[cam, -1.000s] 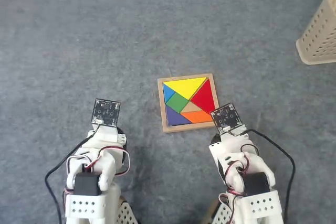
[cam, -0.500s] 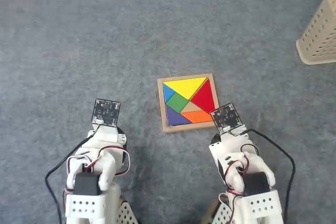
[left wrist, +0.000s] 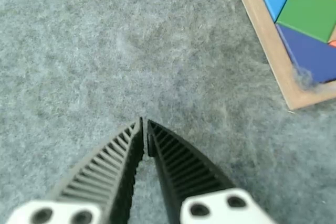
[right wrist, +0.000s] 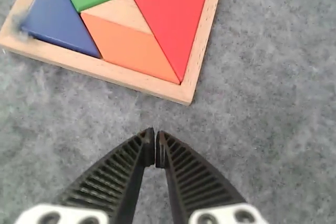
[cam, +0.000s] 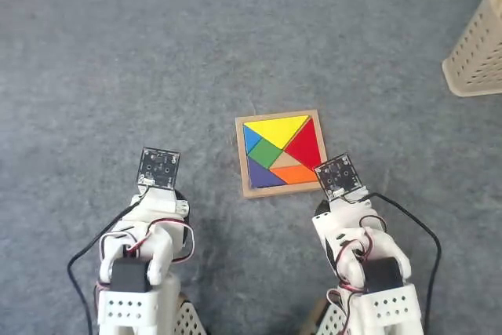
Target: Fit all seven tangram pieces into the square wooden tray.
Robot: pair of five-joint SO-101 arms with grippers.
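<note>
The square wooden tray (cam: 240,158) lies on the grey carpet mid-table, holding yellow (cam: 276,129), red (cam: 304,147), green (cam: 264,154), light blue, dark blue (cam: 262,173), orange (cam: 296,173) and plain wood pieces packed flat. My left gripper (left wrist: 145,124) is shut and holds nothing, over bare carpet to the left of the tray's near corner (left wrist: 294,98). My right gripper (right wrist: 155,132) is shut and holds nothing, just short of the tray's near edge (right wrist: 186,95). In the high view both arms sit drawn back at the near side, left (cam: 157,194) and right (cam: 341,194).
A beige perforated basket (cam: 478,37) stands at the far right edge. Grey carpet covers the whole table. Black cables trail beside each arm base at the near edge.
</note>
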